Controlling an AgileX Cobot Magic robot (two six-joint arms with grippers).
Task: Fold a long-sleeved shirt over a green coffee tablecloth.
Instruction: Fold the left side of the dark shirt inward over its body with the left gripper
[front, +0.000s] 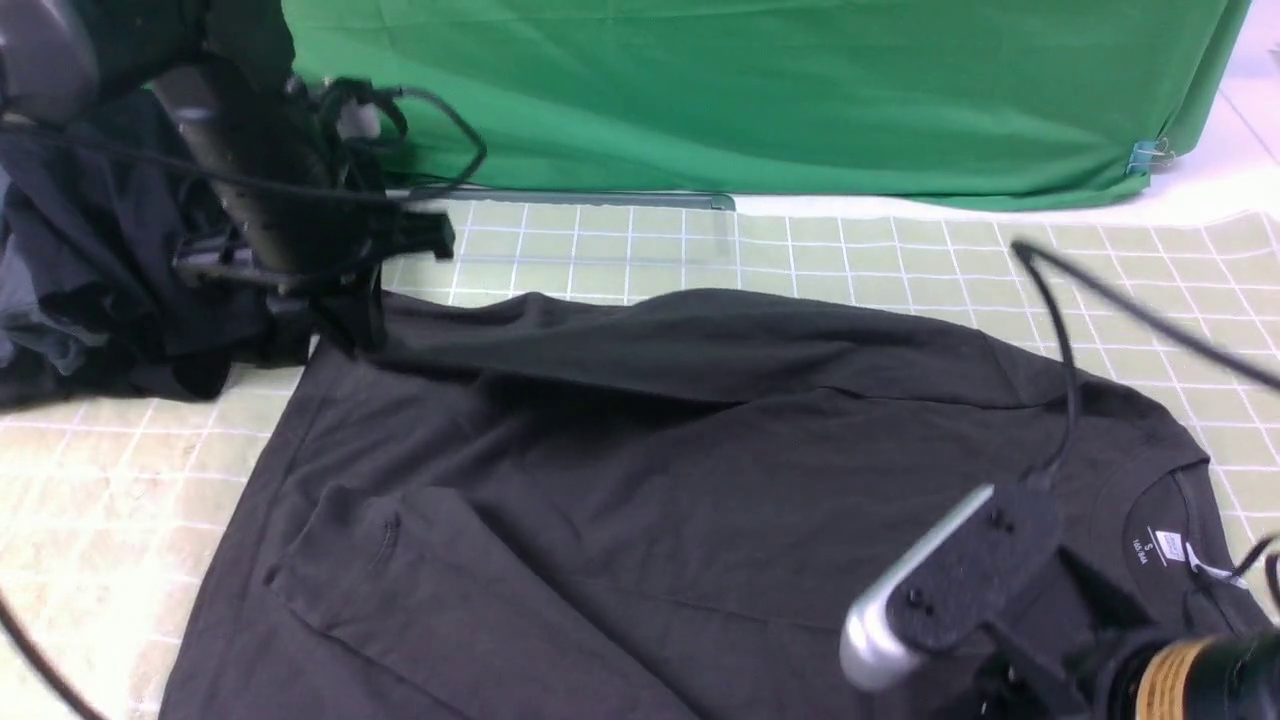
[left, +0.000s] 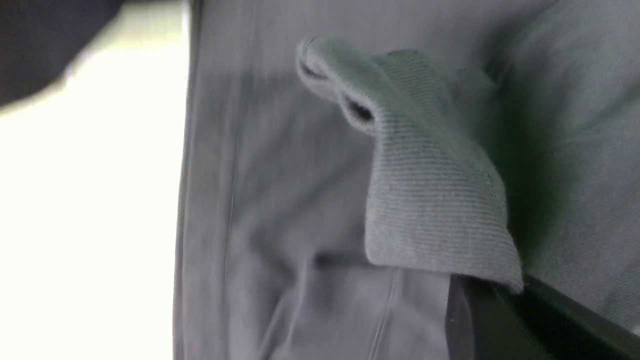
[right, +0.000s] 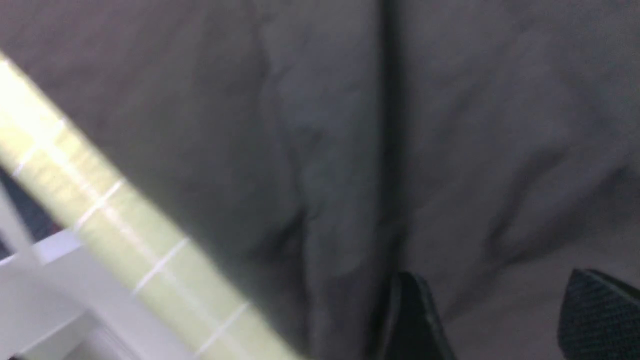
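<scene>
- The long-sleeved shirt (front: 760, 480) lies on the green coffee tablecloth (front: 1130, 270), filling the front view from its middle out to six o'clock, its collar (front: 1180, 510) at four o'clock and its hem end towards eight.
- The left gripper (front: 358, 345) is closed on the ribbed cuff (left: 435, 205) of the far sleeve (front: 720, 340), at ten o'clock; a grip at the sleeve's end probably lets the whole length be drawn in over the body.
- The near sleeve (front: 480, 580) already lies across the body, running from six o'clock towards eight, so the step in hand looks like matching it with the far one.
- The left arm (front: 270, 190) reaches in from eleven o'clock and slants down, fingertips well above the cloth.
- The right gripper (right: 505, 320) stands open above the fabric and appears to grip nothing; its arm (front: 970, 590) comes in from five o'clock, perhaps waiting for the body fold.
- Letting go too high could leave the cuff bunched.
</scene>
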